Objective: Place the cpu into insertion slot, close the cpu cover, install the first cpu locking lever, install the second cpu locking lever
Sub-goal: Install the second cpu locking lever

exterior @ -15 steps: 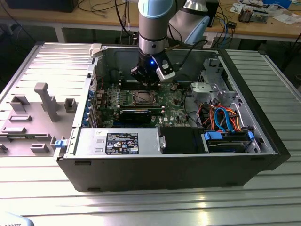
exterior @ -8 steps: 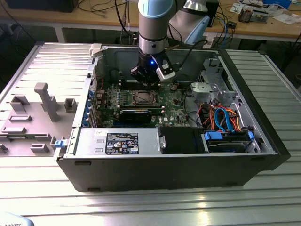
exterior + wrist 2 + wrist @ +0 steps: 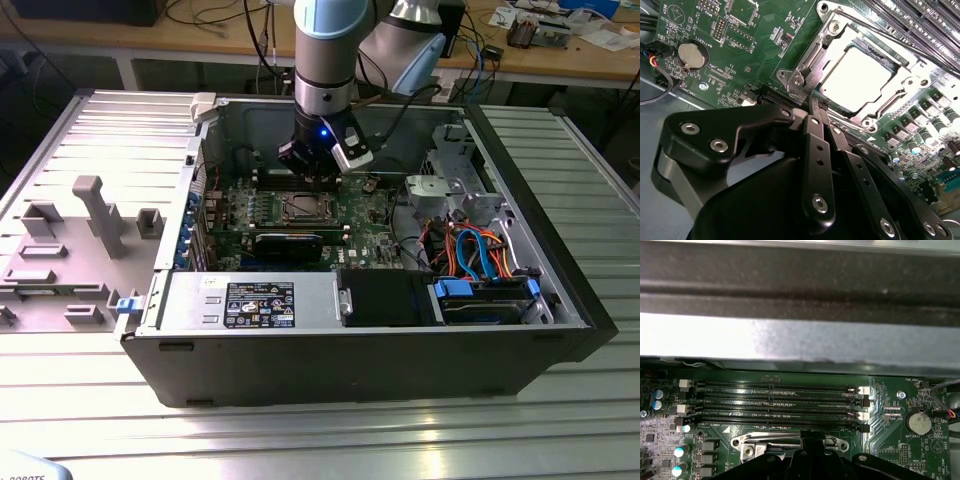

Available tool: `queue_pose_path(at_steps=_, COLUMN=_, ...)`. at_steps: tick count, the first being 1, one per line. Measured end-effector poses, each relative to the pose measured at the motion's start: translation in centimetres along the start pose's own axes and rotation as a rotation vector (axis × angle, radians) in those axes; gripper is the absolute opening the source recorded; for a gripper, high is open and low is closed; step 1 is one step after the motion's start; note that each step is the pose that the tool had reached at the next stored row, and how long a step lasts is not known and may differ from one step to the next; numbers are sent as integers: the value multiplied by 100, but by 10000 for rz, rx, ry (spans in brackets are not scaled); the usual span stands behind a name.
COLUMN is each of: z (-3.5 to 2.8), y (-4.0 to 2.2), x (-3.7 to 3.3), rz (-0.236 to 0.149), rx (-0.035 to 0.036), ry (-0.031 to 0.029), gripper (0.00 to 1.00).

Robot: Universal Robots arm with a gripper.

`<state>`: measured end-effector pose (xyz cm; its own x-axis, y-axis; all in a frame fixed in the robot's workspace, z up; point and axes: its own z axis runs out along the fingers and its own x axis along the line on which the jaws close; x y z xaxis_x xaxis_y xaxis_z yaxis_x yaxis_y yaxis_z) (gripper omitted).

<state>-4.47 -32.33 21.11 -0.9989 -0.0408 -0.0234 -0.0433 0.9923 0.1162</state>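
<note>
The cpu [image 3: 855, 75] lies flat in the insertion slot [image 3: 300, 207] on the green motherboard, its metal top glaring bright. The cpu cover [image 3: 812, 56] is a silvery frame lying down around the chip. A thin metal locking lever [image 3: 880, 31] runs along the cover's side next to the memory slots. My gripper [image 3: 814, 102] has its black fingers [image 3: 816, 150] pressed together, shut, with the tips at the edge of the slot's metal rim [image 3: 765, 442]. I cannot make out anything between them. In the exterior view the gripper [image 3: 318, 178] hangs just behind the slot inside the open computer case.
Long black memory slots [image 3: 775, 402] run beside the socket. A round coin battery [image 3: 919, 422] sits on the board. The case's grey wall [image 3: 800, 340] rises close behind. A black card [image 3: 288, 243], a power supply [image 3: 250, 300] and drive cables [image 3: 480, 250] fill the case's front.
</note>
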Motion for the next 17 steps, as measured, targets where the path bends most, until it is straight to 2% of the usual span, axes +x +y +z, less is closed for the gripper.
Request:
queue_pose_path(at_steps=11, z=0, y=-7, x=0, rz=0, rx=27, ry=1, gripper=11)
queue_pose_path(at_steps=17, z=-72, y=-5, x=-1, rz=0, rx=24, ry=-1, gripper=11)
